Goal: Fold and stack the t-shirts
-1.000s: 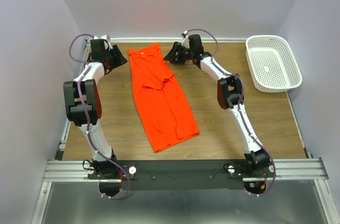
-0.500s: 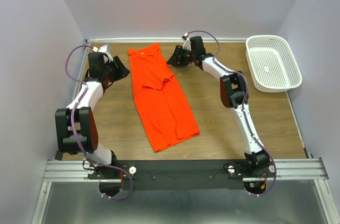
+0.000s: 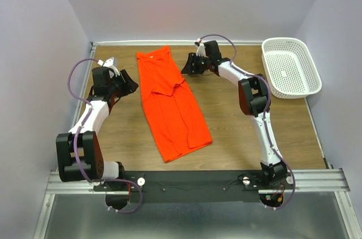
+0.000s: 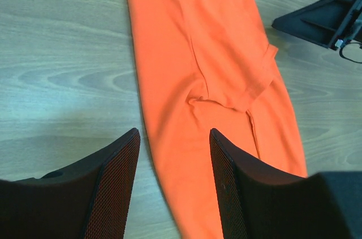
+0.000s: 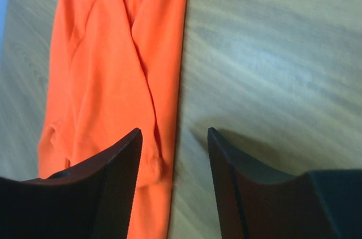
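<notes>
Both pincers are released and carry nothing: the left gripper [image 3: 133, 86] hangs with jaws apart just left of the t-shirt [image 3: 172, 109], and the right gripper [image 3: 185, 68] hangs likewise just off its right edge, farther up the table [image 3: 237, 137]. At the near end, the shirt's hem lies a little right of centre, apart from the arm bases. From there the garment runs as a long narrow strip slanting away to the far left, both sides already folded in, with a sleeve doubled over on its far half. Beside that stretch sits the left gripper, which a second ago was up by the far-left corner, level with the collar, and has drawn back toward the near side. Across the strip and a little farther off, the right gripper has slid only slightly nearer from the collar end, its jaws narrowing a touch but closing on no cloth. The shirt itself has not shifted. Beyond, the collar rests close to the far edge, and the white basket [image 3: 291, 66] stands in the far-right corner, well apart from the shirt. As I read it, the lengthwise folds are done and the arms are repositioning for the crosswise fold. Stacking has not begun, and only one shirt is in view.
</notes>
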Available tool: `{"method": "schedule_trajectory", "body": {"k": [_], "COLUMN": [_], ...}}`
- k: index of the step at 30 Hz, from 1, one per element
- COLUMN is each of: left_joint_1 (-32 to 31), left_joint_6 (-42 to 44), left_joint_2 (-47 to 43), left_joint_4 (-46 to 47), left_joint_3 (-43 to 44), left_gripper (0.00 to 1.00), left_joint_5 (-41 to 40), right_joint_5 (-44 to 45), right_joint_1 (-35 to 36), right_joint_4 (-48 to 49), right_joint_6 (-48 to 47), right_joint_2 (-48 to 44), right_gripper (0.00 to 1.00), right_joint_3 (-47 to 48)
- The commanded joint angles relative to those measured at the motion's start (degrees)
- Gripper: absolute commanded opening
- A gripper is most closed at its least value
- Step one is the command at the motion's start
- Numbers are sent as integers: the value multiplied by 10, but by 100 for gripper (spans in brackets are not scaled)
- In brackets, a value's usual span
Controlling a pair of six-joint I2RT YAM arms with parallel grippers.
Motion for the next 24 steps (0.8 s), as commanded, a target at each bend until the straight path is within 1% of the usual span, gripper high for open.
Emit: {"method": "schedule_trajectory", "body": {"k": [1,2,3,5,6,7,9,10,12,14,15,17,20,24], "left_joint_1": [1,2,2,2,2,2,5,5,7,10,11,11,12,11], "left_joint_6": [11,12,12,12,13,16,20,23,21,20,18,17,11,2], "left_joint_2": [8,16,38,63,74,99,125,152,180,223,236,281,342,406], "left_joint_4": [11,11,11,24,25,25,26,30,35,43,46,55,59,64], "left_joint_3": [10,16,34,54,76,88,125,137,169,189,209,231,286,328], "left_gripper": [61,61,61,61,61,61,61,61,61,61,61,61,61,61], "left_joint_5": [9,13,17,24,24,23,16,15,15,18,18,24,32,33], "right_joint_5": [51,48,35,16,1,-5,-29,-36,-67,-88,-100,-107,-101,-107], "right_joint_1": [-7,-10,-14,-17,-17,-17,-17,-17,-17,-17,-17,-16,-16,-15], "right_joint_4": [-56,-56,-60,-80,-86,-93,-107,-122,-147,-200,-214,-245,-265,-275], "right_joint_6": [-96,-118,-130,-155,-181,-190,-217,-226,-261,-288,-311,-328,-357,-373], "right_joint_2": [-73,-91,-129,-165,-208,-228,-272,-310,-338,-366,-375,-393,-405,-405], "right_gripper": [60,61,61,62,62,63,63,63,64,64,64,64,64,64], "right_joint_3": [-83,-100,-139,-187,-213,-273,-334,-388,-428,-459,-467,-486,-503,-533]}}
